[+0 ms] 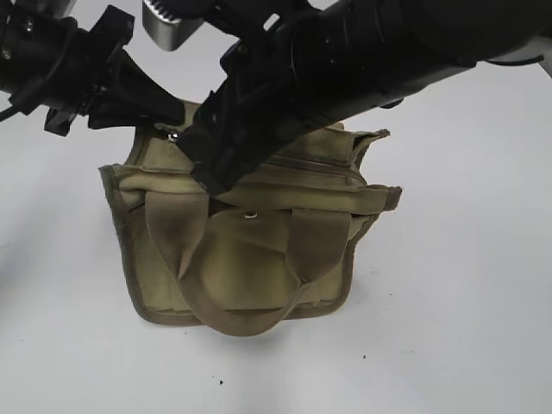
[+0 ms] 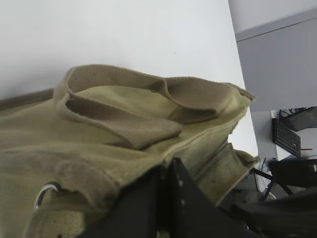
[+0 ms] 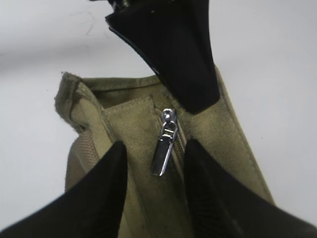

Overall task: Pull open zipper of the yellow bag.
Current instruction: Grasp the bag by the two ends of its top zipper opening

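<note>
The yellow bag [image 1: 250, 250] is sitting on the white desk [image 1: 466, 328]. The right gripper [image 3: 154, 163] is straddling the zipper's silver pull tab [image 3: 164, 148], fingers apart; the left gripper [image 2: 166, 198] is pinching shut against the bag's fabric.

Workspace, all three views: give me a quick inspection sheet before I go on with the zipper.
Surface: white table, a few dark specks near the front edge.
Job's things: yellow bag stands upright, handles hanging down its front; zipper looks closed, silver pull tab lying flat along it.
Clutter: nothing seen.
Grippers: left gripper shut at the bag's top edge; whether it pinches fabric cannot be told. Right gripper open, fingers either side of the pull tab, not touching it.
Cables: one dark cable by the left arm at the exterior view's left edge.
Surroundings: grey wall and dark equipment beyond the table in the left wrist view.
</note>
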`<state>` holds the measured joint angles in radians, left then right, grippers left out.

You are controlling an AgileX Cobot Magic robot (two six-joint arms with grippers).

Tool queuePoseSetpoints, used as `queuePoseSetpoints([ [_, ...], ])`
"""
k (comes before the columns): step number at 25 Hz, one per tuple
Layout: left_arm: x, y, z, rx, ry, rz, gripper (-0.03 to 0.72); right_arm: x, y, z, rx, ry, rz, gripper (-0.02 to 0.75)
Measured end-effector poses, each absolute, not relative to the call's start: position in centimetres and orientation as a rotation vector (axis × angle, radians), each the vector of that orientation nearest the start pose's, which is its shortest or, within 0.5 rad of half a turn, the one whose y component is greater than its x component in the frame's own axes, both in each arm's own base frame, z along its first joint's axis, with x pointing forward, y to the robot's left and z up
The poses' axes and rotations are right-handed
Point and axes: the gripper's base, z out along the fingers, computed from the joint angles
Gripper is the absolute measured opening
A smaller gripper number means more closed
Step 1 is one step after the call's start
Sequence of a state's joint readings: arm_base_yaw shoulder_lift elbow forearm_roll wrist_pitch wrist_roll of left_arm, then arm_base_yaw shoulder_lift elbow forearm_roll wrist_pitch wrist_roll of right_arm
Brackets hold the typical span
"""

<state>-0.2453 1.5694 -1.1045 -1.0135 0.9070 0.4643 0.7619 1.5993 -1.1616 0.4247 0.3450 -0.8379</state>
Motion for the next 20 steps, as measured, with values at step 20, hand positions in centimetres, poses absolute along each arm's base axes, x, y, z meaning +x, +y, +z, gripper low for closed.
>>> queuePoseSetpoints([
  [20, 29.3, -13.7, 27.9, 0.19, 2.534, -1.183, 0.012, 26.9, 27.1, 24.6, -1.313, 1.868, 0.306, 0.243],
])
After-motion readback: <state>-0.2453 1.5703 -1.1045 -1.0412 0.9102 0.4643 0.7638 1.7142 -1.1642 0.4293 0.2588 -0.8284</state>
